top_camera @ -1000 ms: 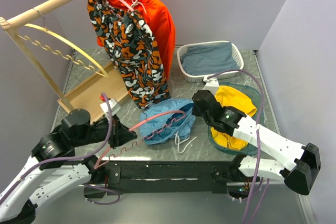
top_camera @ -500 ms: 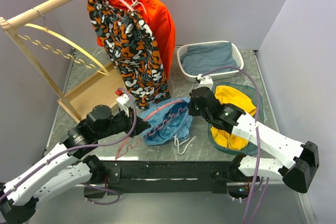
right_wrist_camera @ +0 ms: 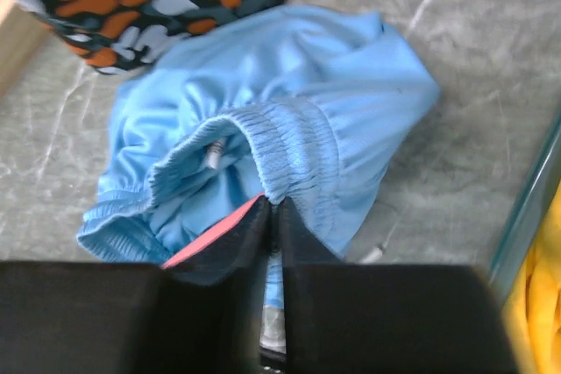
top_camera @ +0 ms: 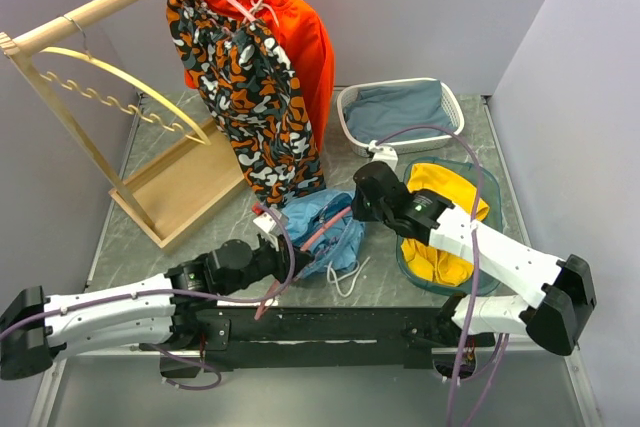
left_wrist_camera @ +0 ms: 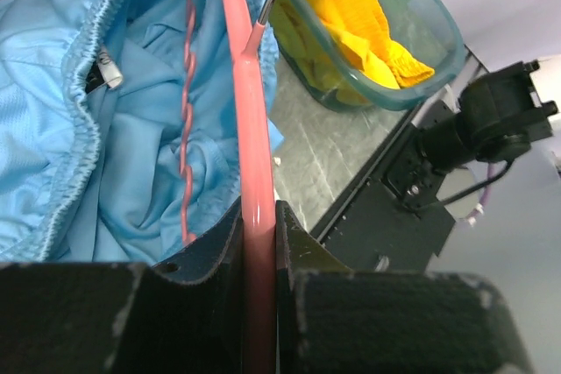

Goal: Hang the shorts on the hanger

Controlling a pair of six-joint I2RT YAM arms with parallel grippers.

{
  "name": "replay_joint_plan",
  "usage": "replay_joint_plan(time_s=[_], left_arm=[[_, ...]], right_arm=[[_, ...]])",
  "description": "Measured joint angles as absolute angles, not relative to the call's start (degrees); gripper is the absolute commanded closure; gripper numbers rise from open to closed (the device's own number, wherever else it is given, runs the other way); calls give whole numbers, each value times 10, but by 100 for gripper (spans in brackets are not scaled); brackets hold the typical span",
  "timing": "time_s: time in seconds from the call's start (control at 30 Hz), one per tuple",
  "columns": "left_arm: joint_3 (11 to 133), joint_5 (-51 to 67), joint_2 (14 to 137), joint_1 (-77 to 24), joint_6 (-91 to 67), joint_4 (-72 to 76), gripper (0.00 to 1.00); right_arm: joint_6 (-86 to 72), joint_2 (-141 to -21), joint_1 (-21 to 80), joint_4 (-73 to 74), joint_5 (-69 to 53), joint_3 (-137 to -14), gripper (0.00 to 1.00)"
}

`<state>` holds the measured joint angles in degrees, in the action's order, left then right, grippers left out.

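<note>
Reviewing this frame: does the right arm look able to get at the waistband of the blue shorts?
Likely yes: the right gripper sits at the shorts' waistband, jaws pinched on it, nothing between; the hanger is threaded inside, not blocking.

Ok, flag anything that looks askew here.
The shorts lie bunched on the table, the pink hanger poking slantwise into their waistband, held by the left hand. Their white drawstring trails loose toward the near edge.

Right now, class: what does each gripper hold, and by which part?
Left gripper: the thin pink plastic hanger, by its smooth curved upper bar. Right gripper: the light sky-blue fabric shorts, pinched at the gathered elastic waistband.
</note>
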<state>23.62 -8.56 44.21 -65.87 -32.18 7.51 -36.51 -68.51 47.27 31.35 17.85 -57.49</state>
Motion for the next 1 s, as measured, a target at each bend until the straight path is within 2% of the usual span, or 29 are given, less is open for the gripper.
replay_joint_plan(time_s=[0.03,0.07,0.17,0.2,0.47,0.7,1.0], left_arm=[[226,-100,445,-667,-322,93,99],[217,-111,448,-672,-321,106,99],[205,-132,460,-676,-318,135,99],[205,-137,466,-676,-316,144,99],[205,-140,504,-678,-303,190,99],[205,-141,510,-682,-282,196,99],[215,-164,543,-708,-248,203,99]], right_arm=[[-373,-691,470,318,178,-575,65],[-379,-695,467,321,177,-575,49],[-399,-695,450,334,169,-575,31],[-404,-692,442,338,163,-575,29],[-457,-634,338,346,74,-582,25],[-522,-712,260,360,6,-613,25],[-592,-788,251,387,-39,-614,28]])
